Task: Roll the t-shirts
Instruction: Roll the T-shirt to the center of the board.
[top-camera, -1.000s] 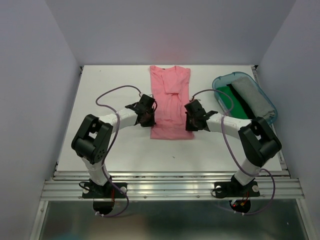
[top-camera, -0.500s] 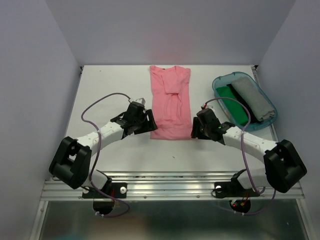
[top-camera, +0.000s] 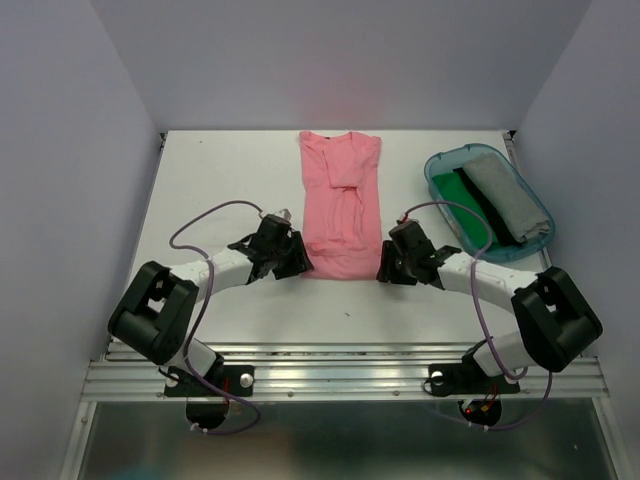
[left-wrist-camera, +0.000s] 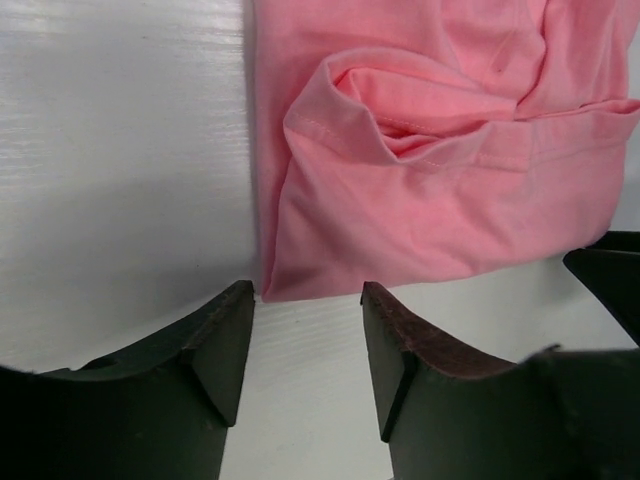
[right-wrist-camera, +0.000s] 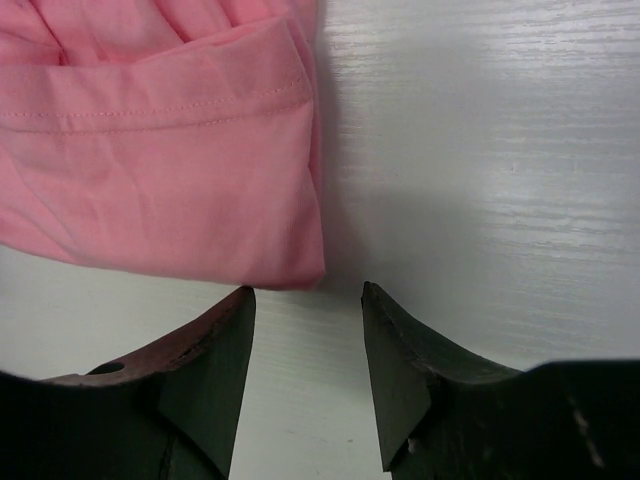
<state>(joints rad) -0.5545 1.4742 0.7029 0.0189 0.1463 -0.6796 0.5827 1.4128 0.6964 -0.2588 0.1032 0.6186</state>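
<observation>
The pink t-shirt (top-camera: 341, 205) lies flat, its near corners just ahead of the left gripper (left-wrist-camera: 305, 300) and right gripper (right-wrist-camera: 305, 300), both with jaws spread.

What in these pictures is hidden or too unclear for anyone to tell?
1. Top view: fingertips of the left gripper and right gripper are hidden under their own black bodies.
2. Top view: the grey cloth and green cloth in the teal tub are too small to tell folded from rolled.
3. Wrist views: most of the pink t-shirt is cut off by the frame edges.
</observation>
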